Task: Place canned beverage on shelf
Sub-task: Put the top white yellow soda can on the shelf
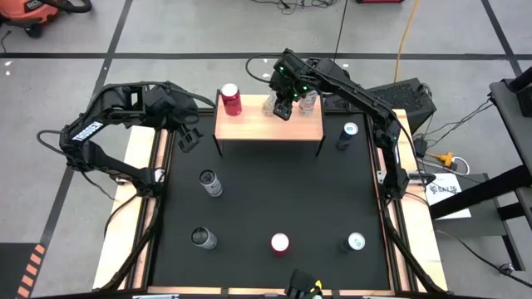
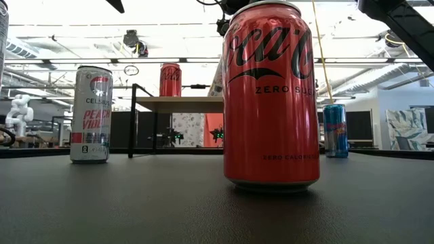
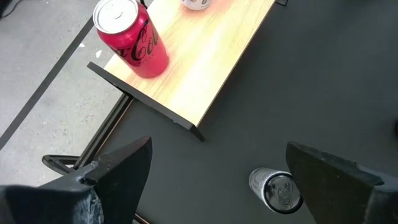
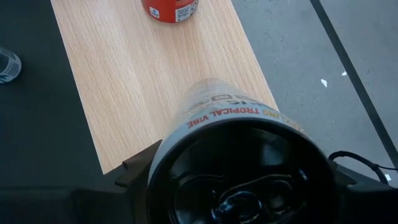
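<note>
R gripper (image 1: 283,106) over light-wood, black-legged shelf (image 1: 249,124), 12 o'clock; fingers around pale tropical can (image 4: 211,109). L gripper (image 1: 188,137) fingers apart, 10 o'clock.

I counted one shelf (image 1: 268,127) carrying three cans: a red cola can (image 1: 230,99) and two pale cans (image 1: 306,101) by my right claw. Five more cans stood on the black mat (image 1: 274,199).

Bright, even overhead light fills the room; in the low view the ceiling lights (image 2: 81,51) blow out to white. The black mat (image 1: 274,199) stays matte with soft, faint shadows. The silver can (image 4: 239,168) looms blurred against the right wrist lens.
</note>
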`<act>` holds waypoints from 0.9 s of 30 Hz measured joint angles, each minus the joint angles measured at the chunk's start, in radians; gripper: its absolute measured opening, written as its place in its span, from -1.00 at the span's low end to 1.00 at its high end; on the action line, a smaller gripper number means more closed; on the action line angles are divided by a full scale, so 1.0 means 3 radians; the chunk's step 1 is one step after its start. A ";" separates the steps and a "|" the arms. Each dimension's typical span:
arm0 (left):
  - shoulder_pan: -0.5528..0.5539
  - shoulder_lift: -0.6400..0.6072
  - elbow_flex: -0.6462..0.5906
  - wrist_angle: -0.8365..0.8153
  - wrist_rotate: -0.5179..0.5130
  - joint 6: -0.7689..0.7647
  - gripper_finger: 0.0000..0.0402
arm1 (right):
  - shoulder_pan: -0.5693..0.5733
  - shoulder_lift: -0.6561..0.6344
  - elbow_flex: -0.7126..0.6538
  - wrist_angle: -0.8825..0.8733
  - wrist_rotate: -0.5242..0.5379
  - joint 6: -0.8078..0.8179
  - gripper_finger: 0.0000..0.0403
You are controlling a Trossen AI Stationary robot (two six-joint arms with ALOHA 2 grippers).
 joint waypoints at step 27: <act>0.0001 0.0000 -0.0003 -0.0012 0.0000 0.0005 0.86 | 0.0001 -0.0001 0.0001 0.0123 0.0000 -0.0031 0.56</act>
